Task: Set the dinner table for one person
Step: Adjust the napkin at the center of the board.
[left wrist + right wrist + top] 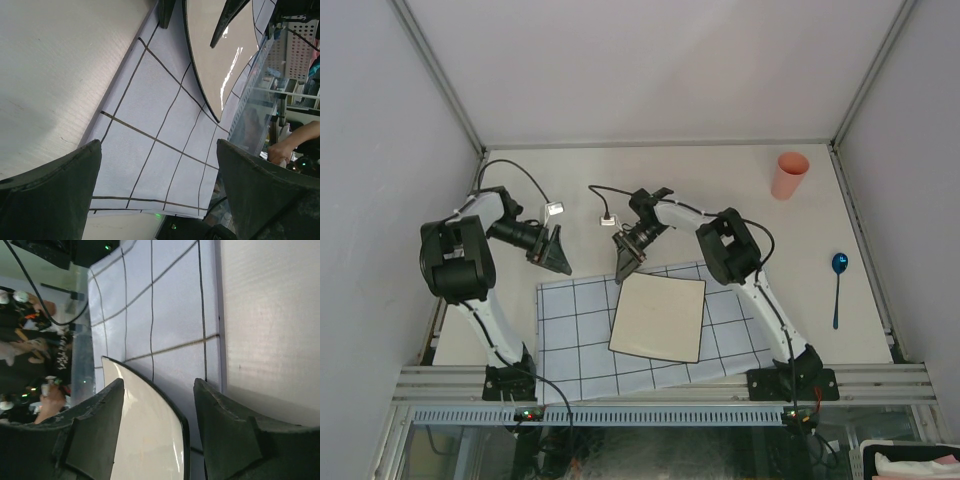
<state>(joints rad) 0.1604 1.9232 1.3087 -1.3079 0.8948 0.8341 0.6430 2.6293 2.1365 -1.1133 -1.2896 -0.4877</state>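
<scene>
- The dinner table (700, 190) is the wide off-white surface that fills the floor of the enclosure. Grey metal rails (660, 384) run along its near edge and pale walls (380, 150) stand on its other sides.
- A light-blue cloth (570, 330) with a dark grid lies flat at the table's near edge, between the two arm bases.
- A square cream plate (658, 317) with a thin dark rim and rounded corners rests flat on the cloth, at about the cloth's middle.
- The right gripper (625, 270) hangs at the plate's far left corner with its jaws spread apart. In its wrist view one finger stands over the plate and the other over the cloth, with the plate's rim showing in the gap between them. Whether either finger touches the plate cannot be told.
- The left gripper (560, 262) sits near the cloth's far left corner, well clear of the plate. Its jaws are spread wide with nothing between them, and its wrist view looks along the cloth's left edge.
- A salmon-pink cup (789, 176) stands upright on bare table in the far right corner, well apart from the cloth.
- A blue spoon (837, 285) lies on bare table beside the right wall, its bowl toward the far side and its handle toward the near side.
</scene>
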